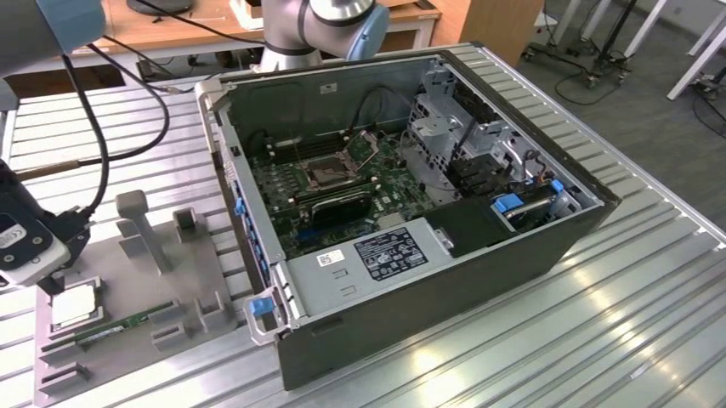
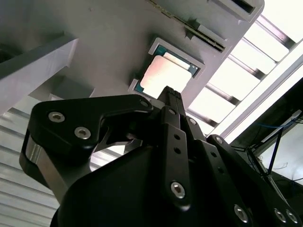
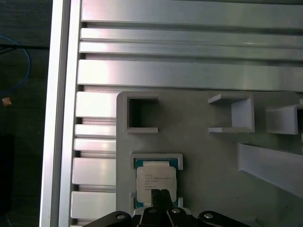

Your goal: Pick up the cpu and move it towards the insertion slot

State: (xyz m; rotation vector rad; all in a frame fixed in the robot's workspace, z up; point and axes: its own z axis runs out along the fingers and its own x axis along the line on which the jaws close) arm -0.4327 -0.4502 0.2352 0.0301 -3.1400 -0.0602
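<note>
My hand point(image 2: 169, 91) hangs with its black fingertips drawn together on nothing, its tip just above the near edge of the small, flat, silvery-lidded square cpu point(image 3: 155, 182). The chip lies seated in a pocket of the grey plastic tray point(image 3: 213, 161) on the ribbed aluminium tabletop point(image 3: 189, 75). The silver-framed insertion slot point(image 1: 329, 172) is well away from the hand, inside the open dark computer case point(image 1: 488, 280). I judge the chip light, stiff, slick on top and delicate underneath, so it is best taken by opposite rim edges. I can't make out its dark print.

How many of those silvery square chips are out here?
1. The cpu lies in its recess on the grey holder beside the open computer case; another could be hidden inside it.
</note>
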